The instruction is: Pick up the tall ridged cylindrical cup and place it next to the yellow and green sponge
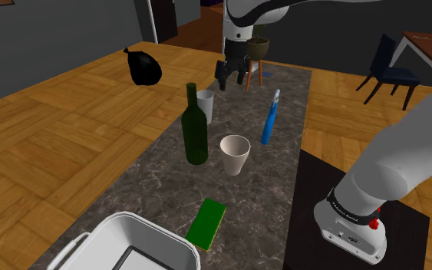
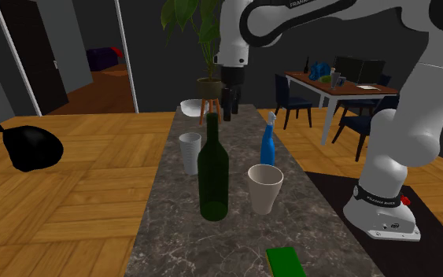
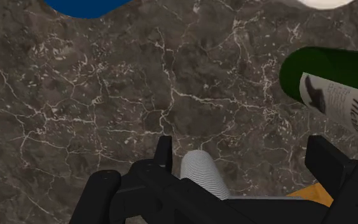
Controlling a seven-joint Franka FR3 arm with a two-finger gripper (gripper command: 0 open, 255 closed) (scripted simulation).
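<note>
The ridged cup [image 1: 205, 105], pale and tall, stands upright on the dark marble table [image 1: 283, 176]. In the shoulder view it is at about 1 o'clock from the middle of the green bottle [image 1: 195, 126] and just behind it, so the bottle's neck covers a part of its side. The sponge [image 1: 208, 222], green on top with a yellow edge, lies flat toward the near end of the table, at about 6 o'clock from the bottle and well apart from the cup. A smooth cup [image 1: 235, 153] stands at about 4 o'clock from the bottle, and a blue spray bottle [image 1: 269, 119] at about 1 o'clock from this smooth cup. I judge therefore that the ridged cup must be lifted high to pass over these things on its way to the sponge. The pincer [image 1: 231, 75] hangs in the air over the table, at about 1 o'clock from the ridged cup, and points downward; I think it stands so to come down on the cup from above. Its fingers [image 3: 329, 162] are wide apart, holding nothing and touching nothing. In the wrist view the ridged cup [image 3: 203, 172] shows between them, nearer to one finger, with a gap on both sides. The bottle is so near that a finger could knock it.
</note>
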